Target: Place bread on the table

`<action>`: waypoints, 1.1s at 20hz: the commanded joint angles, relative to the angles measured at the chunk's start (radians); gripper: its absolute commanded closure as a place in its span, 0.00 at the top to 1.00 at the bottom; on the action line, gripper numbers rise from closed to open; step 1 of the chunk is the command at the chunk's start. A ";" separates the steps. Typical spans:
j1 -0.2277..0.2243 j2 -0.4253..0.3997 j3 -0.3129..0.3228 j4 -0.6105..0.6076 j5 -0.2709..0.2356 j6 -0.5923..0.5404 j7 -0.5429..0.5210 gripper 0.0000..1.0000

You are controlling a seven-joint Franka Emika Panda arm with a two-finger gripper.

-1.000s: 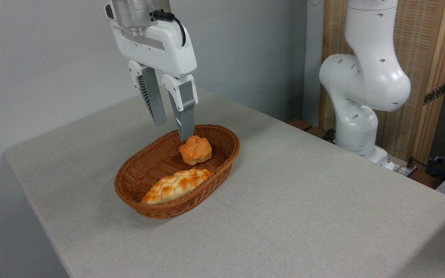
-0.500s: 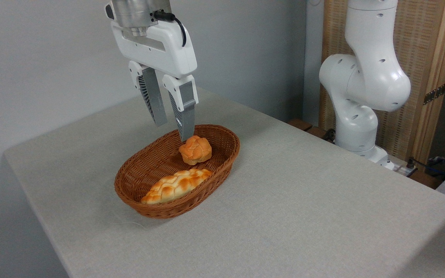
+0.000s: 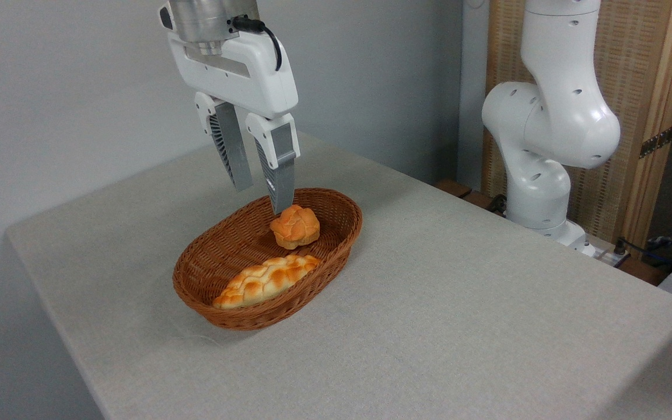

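One bread (image 3: 266, 280), one round bun (image 3: 295, 226), one wicker basket (image 3: 207, 265), one table (image 3: 458, 303).

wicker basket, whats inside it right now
Inside the oval brown wicker basket lie a long braided cream-and-golden loaf and a small round orange knotted bun. The basket floor beneath them is hidden.

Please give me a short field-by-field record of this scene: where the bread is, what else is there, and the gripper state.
bread: lying in the basket's near half, untouched
basket: oval brown wicker, standing on the table
bun: small, round, in the basket's far half
gripper: above the basket's far end, jaws apart, holding nothing
task state: bread not yet on the table
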 commanded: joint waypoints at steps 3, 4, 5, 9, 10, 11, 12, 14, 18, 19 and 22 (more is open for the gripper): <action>-0.002 -0.014 -0.009 -0.022 -0.021 0.009 0.013 1.00; -0.004 -0.020 -0.012 -0.038 -0.022 0.013 0.013 1.00; -0.004 -0.026 -0.021 -0.056 -0.022 0.021 0.013 1.00; -0.036 -0.062 -0.036 -0.150 -0.021 0.064 0.012 1.00; -0.044 -0.078 -0.041 -0.194 -0.021 0.094 0.010 1.00; -0.057 -0.094 -0.046 -0.238 -0.021 0.129 0.010 1.00; -0.062 -0.102 -0.049 -0.258 -0.021 0.148 0.010 1.00; -0.079 -0.117 -0.052 -0.314 -0.021 0.205 0.010 1.00; -0.093 -0.117 -0.072 -0.372 -0.021 0.260 0.010 1.00; -0.097 -0.115 -0.073 -0.392 -0.021 0.268 0.010 1.00; -0.120 -0.108 -0.073 -0.430 -0.007 0.327 0.013 1.00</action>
